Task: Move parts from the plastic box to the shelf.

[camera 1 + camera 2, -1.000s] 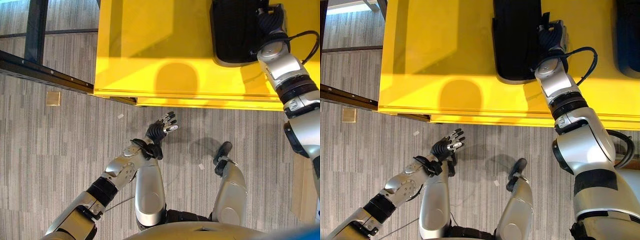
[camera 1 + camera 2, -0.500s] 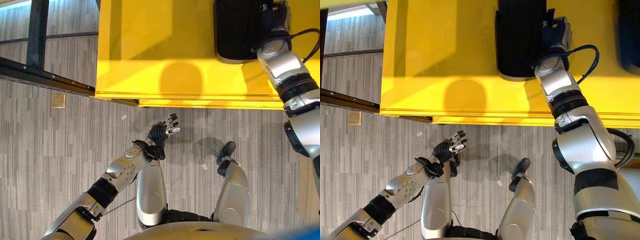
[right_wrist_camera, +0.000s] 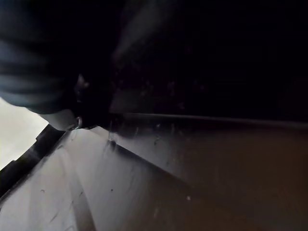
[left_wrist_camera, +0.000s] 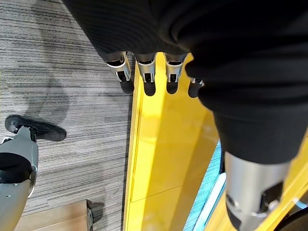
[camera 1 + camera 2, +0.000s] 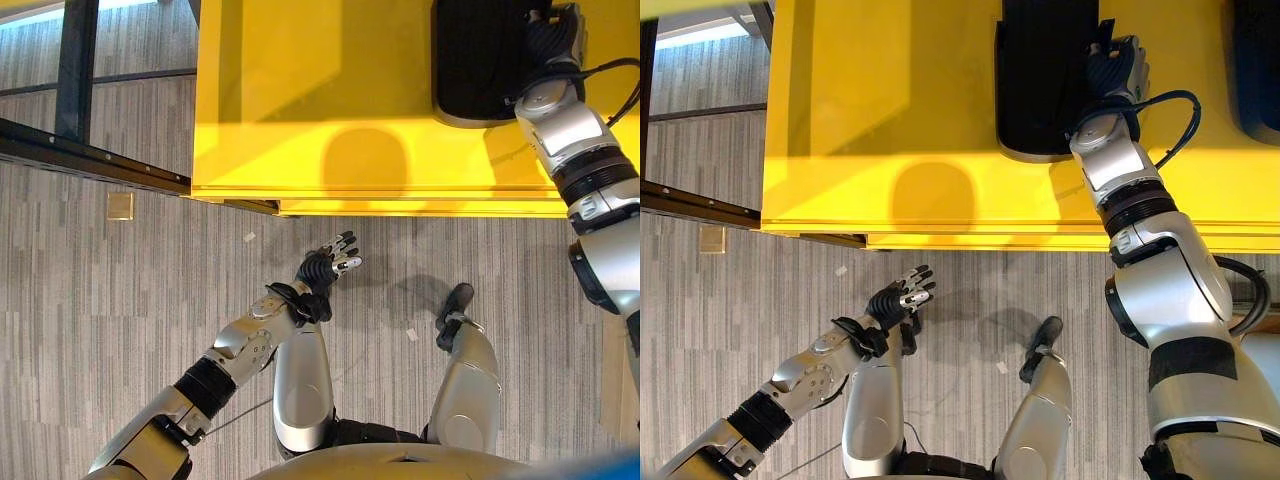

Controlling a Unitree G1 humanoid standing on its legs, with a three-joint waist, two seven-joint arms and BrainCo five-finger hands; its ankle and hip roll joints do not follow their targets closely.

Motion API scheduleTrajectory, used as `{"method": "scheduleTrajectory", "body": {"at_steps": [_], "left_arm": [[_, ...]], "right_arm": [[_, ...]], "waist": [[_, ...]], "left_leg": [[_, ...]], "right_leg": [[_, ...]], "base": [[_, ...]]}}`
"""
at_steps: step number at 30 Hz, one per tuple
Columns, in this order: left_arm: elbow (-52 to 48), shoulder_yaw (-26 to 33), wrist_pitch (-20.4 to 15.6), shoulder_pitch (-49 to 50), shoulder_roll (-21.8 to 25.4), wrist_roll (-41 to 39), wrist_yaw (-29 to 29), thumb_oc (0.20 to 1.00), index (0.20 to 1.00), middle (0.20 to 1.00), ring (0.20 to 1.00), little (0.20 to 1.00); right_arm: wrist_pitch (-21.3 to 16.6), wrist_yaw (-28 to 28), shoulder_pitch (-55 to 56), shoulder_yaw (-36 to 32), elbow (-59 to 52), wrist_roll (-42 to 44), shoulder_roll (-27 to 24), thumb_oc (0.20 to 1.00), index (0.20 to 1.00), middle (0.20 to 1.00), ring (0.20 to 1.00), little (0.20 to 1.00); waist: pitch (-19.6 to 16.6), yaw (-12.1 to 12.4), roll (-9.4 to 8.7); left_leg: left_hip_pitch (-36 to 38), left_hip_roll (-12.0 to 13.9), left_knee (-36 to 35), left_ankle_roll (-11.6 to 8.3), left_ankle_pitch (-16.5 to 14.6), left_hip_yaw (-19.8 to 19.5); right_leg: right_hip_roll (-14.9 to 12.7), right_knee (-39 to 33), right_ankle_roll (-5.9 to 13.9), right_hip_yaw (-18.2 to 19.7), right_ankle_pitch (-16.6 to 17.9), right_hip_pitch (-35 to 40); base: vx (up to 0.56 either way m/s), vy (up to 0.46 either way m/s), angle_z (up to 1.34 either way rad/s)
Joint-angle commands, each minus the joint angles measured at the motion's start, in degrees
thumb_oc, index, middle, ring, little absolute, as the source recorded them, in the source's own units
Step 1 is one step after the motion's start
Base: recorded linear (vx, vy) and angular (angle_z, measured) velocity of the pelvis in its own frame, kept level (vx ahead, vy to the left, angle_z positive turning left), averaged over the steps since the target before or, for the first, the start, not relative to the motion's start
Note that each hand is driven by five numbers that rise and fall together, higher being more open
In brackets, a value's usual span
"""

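Silver-grey arms, dark ribbed wrist covers, dark-tipped silver fingers (image 5: 345, 262)

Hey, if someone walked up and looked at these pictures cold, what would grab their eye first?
Most likely the big bright yellow table across the top of the head views. Next, the black plastic box on its far right part, with the right robot hand at its right side, fingers outside. Last, the left robot hand held over the grey striped floor in front of the table, fingers relaxed and holding nothing.

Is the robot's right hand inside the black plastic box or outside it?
Outside: the right hand is at the right side of the black plastic box on the yellow table; its grasp cannot be told.
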Motion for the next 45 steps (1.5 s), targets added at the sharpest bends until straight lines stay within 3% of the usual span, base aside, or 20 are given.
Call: {"method": "scheduleTrajectory", "body": {"at_steps": [1, 22, 44, 45], "left_arm": [[-6.31, -3.25, -0.47, 1.31, -0.35, -0.43, 0.02, 1.000, 1.000, 1.000, 1.000, 1.000], [-6.68, -2.84, -0.36, 3.21, 0.83, -0.68, -1.59, 1.000, 1.000, 1.000, 1.000, 1.000], [-6.15, -2.89, 0.21, 2.82, -0.38, -0.61, -0.82, 1.000, 1.000, 1.000, 1.000, 1.000], [-6.14, -2.95, 0.17, 2.83, -0.44, -0.56, -0.70, 1.000, 1.000, 1.000, 1.000, 1.000]], "right_arm": [[-1.81, -2.56, -7.43, 2.15, -2.55, -3.11, -5.17, 0.200, 0.200, 0.200, 0.200, 0.200], [-1.16, -3.01, -10.47, 4.43, -5.29, -3.95, -8.05, 0.200, 0.200, 0.200, 0.200, 0.200], [-0.48, -8.48, -7.90, 1.54, -4.51, -1.09, -5.54, 0.200, 0.200, 0.200, 0.200, 0.200], [-0.94, -9.17, -7.89, 1.69, -4.24, -0.68, -5.42, 0.256, 0.256, 0.256, 0.256, 0.256]], "waist": [[-1.05, 2.01, 1.72], [-1.05, 2.34, 1.30], [-1.05, 2.63, 1.74], [-1.05, 2.67, 1.73]], "left_leg": [[2.99, -4.24, -1.02, 1.54, -4.80, 0.80], [4.15, -4.46, -3.09, 0.97, -3.61, 0.45], [3.14, -4.57, -2.50, 1.22, -3.80, 0.35], [3.16, -4.56, -2.54, 1.24, -3.79, 0.36]], "right_leg": [[3.34, 13.83, -1.86, -3.10, -11.30, -2.26], [3.93, 12.23, -1.87, -3.49, -11.00, -1.11], [3.62, 13.18, -1.92, -3.37, -11.20, -2.06], [3.67, 13.17, -1.97, -3.42, -11.22, -2.04]], "base": [[0.00, 0.000, 0.00], [0.00, 0.000, 0.00], [0.00, 0.000, 0.00], [0.00, 0.000, 0.00]]}}
